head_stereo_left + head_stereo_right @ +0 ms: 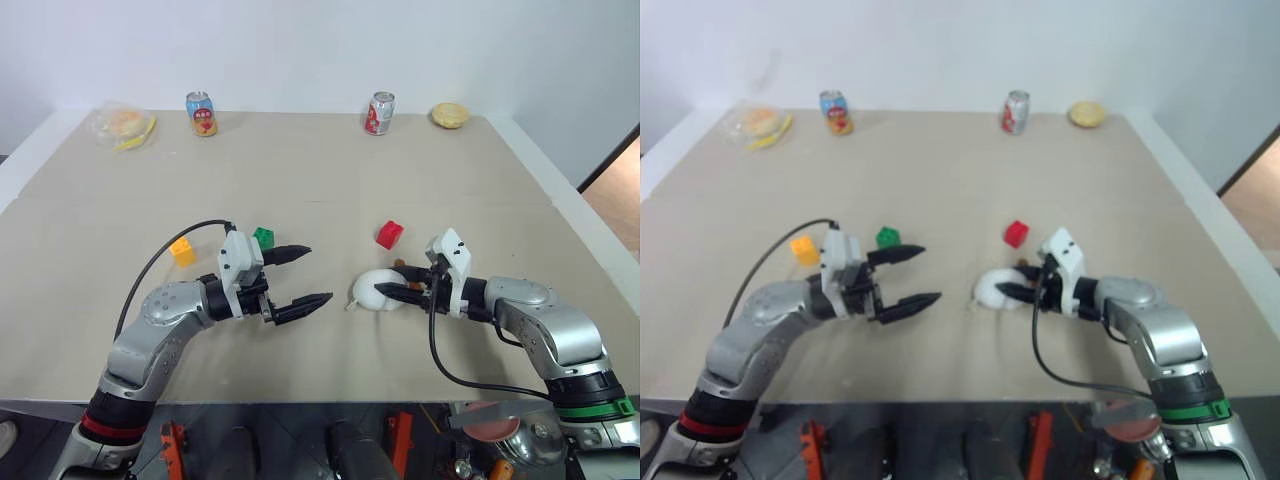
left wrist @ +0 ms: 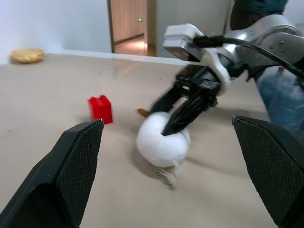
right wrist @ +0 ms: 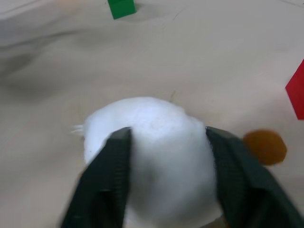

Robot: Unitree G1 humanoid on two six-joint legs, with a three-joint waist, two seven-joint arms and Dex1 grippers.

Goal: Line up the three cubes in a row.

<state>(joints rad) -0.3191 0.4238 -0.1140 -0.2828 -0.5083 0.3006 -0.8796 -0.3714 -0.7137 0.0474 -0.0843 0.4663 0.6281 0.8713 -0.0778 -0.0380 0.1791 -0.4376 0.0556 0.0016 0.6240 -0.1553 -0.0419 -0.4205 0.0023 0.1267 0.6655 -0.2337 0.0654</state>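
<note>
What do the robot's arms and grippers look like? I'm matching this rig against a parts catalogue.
Both arms have silver-grey rounded shells with black joints. The left arm has a red band near its base, the right arm a green one. Each wrist carries a white boxy block with a black cable looping back. The left gripper and right gripper each have two tapered black fingers with finely textured pads.

The surface [image 1: 300, 180] carries three cubes, one red [image 1: 389, 234], one green [image 1: 264, 237], one yellow [image 1: 182, 251]; two cans [image 1: 201, 113] [image 1: 379, 113]; one white lump [image 1: 377, 292]; two food items [image 1: 302, 280] [image 1: 392, 291].
</note>
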